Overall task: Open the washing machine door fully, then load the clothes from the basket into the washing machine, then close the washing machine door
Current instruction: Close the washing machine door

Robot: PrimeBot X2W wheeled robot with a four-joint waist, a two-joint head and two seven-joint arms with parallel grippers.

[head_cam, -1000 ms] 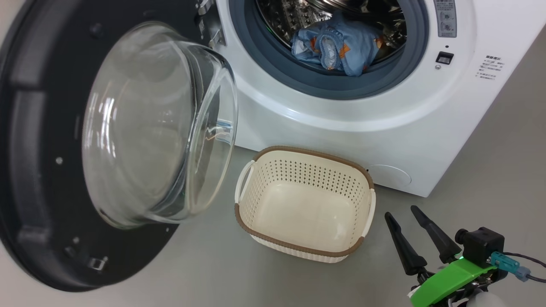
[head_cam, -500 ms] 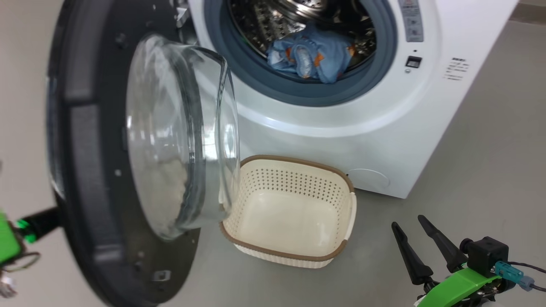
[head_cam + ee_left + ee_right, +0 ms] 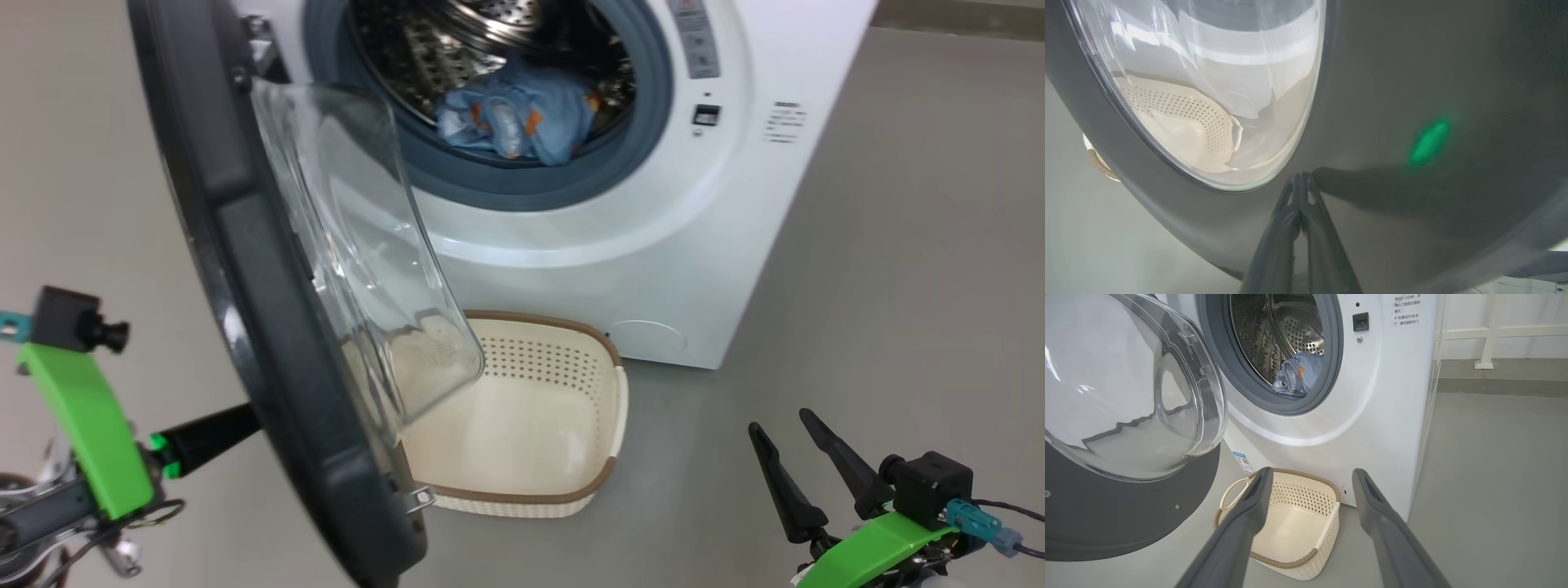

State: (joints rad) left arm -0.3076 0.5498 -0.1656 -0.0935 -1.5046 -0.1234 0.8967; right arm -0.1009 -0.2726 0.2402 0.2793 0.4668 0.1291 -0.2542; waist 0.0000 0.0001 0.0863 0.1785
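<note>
Head view: the round, black-rimmed, glass-bowled washing machine door [image 3: 269,343] stands half swung at the big white washing machine [image 3: 653,269]'s left. Blue bear-print clothes [image 3: 522,118] lie inside the machine. The cream perforated plastic basket [image 3: 555,367] sits before it, and the right gripper [image 3: 777,421] is nearby, fingers apart, empty.

Left wrist view: the left gripper [image 3: 1300,179], fingers together, touches the door's outside.

Right wrist view: the basket sits below the machine's opening.
</note>
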